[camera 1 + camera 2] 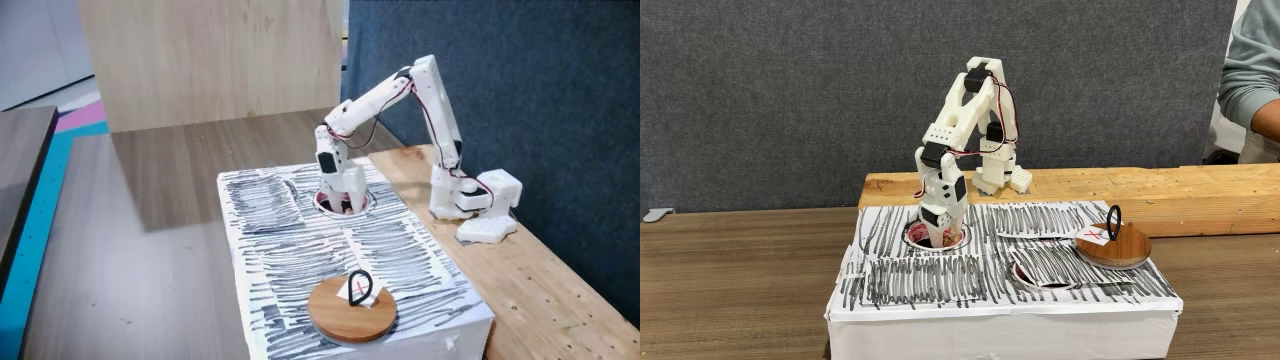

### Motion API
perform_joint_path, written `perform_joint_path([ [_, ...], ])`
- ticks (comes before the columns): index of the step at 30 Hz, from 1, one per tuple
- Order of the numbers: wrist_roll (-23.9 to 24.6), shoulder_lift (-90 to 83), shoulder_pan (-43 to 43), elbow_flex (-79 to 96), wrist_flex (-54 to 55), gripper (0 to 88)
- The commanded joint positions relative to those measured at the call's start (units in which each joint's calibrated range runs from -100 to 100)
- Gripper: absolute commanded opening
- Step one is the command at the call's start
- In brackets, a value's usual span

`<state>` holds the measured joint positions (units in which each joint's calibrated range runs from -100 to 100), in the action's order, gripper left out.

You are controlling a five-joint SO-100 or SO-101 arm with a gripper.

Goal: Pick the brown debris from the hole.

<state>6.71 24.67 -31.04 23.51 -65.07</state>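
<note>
Claw (341, 203) is sunk in the hole (958, 236); its spread can't be told. The debris is likely light and stiff: pinch across its middle.

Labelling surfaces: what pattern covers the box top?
Black scribbled lines on white box top, clearest in a fixed view.

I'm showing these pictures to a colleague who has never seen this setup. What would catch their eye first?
Probably the white robot arm, bent over with its gripper dipped into the red-rimmed hole in the top of the white box, which is covered in black scribbled lines. Next, the round wooden disc with a black-and-red mark, lying at the box's near corner in a fixed view. Whether the gripper holds anything cannot be seen.
</note>
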Motion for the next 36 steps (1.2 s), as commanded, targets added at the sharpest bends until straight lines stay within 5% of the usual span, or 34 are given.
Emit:
perform_joint_path([
  [1, -0.3, 0.5, 0.3, -0.1, -0.8, 8.2],
  [4, -0.4, 0.5, 0.3, -0.1, -0.8, 0.0],
  [21, -0.5, -1.7, 0.7, -0.3, -0.9, 1.1],
  [30, -0.6, -24.6, 1.0, -0.5, -1.0, 1.1],
  [36, -5.6, -39.1, 4.2, 0.3, -1.6, 1.1],
])
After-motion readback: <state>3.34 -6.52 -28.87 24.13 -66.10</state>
